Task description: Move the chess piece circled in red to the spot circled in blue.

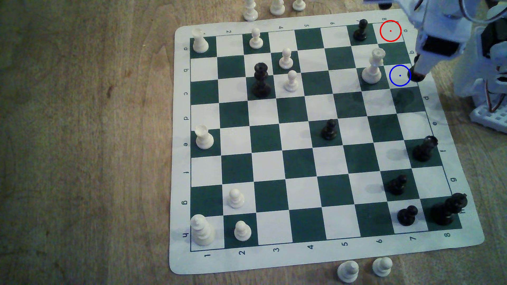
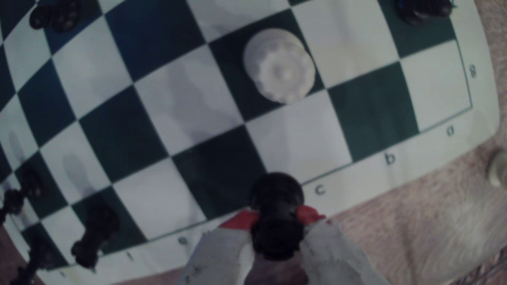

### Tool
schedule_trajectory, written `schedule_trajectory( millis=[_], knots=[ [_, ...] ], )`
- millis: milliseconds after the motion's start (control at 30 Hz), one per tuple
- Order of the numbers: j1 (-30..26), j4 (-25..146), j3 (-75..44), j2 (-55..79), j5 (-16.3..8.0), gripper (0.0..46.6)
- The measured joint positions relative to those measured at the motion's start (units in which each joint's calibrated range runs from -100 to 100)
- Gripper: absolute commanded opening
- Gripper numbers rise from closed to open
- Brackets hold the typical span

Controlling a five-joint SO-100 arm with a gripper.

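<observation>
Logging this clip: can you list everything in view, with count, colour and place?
table: one, brown wood, under everything
chess mat: one, green and white, on the table
white pieces on the mat: nine, spread mostly along the exterior view's left
white pieces off the mat: five, three beyond the far edge, two by the near edge
black pieces standing: seven, mostly on the exterior view's right
black rook: one, held at the mat's edge
red ring: one, on a bare corner square
blue ring: one, on a white square beside the rook
gripper: one, white with red tips, shut on the rook
</observation>
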Motion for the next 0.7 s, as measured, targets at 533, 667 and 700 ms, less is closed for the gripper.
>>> schedule_trajectory(
  millis=[533,667,700],
  knots=[
    [2.1,-5.7,3.3,1.9,2.3,0.3],
    [3.8,-6.5,3.7,2.7,3.3,0.3],
    [4.1,-6.7,3.7,2.8,3.5,0.3]
  ],
)
